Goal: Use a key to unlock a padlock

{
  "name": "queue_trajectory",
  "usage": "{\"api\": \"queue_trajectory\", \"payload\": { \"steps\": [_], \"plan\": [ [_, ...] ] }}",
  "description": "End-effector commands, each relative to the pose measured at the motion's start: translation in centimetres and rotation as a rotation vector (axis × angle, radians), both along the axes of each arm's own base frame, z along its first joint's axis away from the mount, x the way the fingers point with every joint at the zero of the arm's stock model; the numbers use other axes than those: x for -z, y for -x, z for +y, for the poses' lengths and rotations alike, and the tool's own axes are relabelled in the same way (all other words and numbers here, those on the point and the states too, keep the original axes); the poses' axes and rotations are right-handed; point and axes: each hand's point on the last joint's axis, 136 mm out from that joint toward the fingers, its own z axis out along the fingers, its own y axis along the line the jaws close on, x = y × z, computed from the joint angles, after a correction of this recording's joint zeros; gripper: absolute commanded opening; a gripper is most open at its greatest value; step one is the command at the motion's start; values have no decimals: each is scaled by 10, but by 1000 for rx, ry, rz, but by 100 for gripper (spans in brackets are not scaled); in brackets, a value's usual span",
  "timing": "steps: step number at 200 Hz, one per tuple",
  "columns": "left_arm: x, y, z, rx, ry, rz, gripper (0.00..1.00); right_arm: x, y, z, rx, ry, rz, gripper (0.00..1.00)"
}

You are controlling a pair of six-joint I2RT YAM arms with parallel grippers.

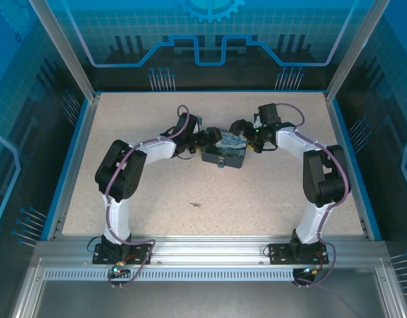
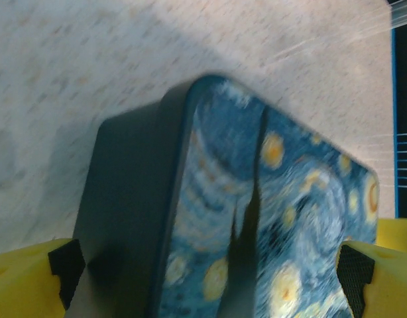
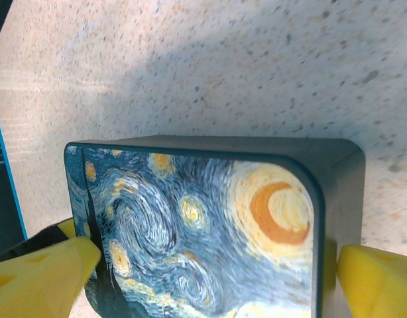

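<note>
Top view: the tiny padlock (image 1: 221, 165) sits at the tin's (image 1: 229, 151) 6 o'clock edge, mid-worktop (image 1: 256, 199). Wrist views: left pincer (image 2: 210, 268) and right pincer (image 3: 210, 278) each spread wide, yellow fingers (image 2: 24, 281) either side of the tin.

The tin (image 1: 225, 154) rests on the bench (image 1: 270, 199), near its middle and slightly toward the far side. The left gripper (image 1: 209, 140) is at the tin's left end and the right gripper (image 1: 242, 130) at its right end, each with the tin between its spread fingers. A tiny item (image 1: 221, 165), too small to identify, sits against the tin's near wall. A speck (image 1: 195, 205) lies on the bench nearer the arm bases, well apart from the tin.
</note>
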Motion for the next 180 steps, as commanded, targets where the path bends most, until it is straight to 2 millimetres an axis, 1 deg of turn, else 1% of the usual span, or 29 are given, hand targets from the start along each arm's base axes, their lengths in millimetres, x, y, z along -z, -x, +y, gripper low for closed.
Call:
{"api": "queue_trajectory", "payload": {
  "steps": [1, 2, 20, 51, 73, 110, 130, 148, 161, 180],
  "plan": [
    [-39, 13, 1, -6, 52, -83, 99, -1, 5, 27, -70, -6, 9, 99],
    [-36, 14, 2, -8, 50, -78, 99, -2, 5, 29, -74, -7, 8, 99],
    [-31, 31, 11, -30, 50, -71, 99, 0, 10, 42, -96, 2, 13, 99],
    [-19, 47, 24, -74, 54, -59, 99, 7, 14, 54, -105, 12, 32, 99],
    [-18, 46, 26, -84, 46, -57, 99, 10, 12, 55, -95, 13, 45, 99],
    [-21, 33, 16, -65, 50, -58, 99, 7, 9, 52, -71, 15, 41, 100],
    [-21, 26, 12, -59, 45, -58, 99, 5, 5, 47, -56, 23, 36, 100],
    [-22, 22, 9, -57, 51, -52, 99, 2, 1, 37, -39, 27, 32, 100],
    [-21, 23, 11, -62, 48, -50, 99, 0, 1, 24, -16, 41, 29, 100],
    [-19, 27, 22, -98, 18, -53, 99, -7, 3, 0, 34, 61, 0, 100]
  ]
}}
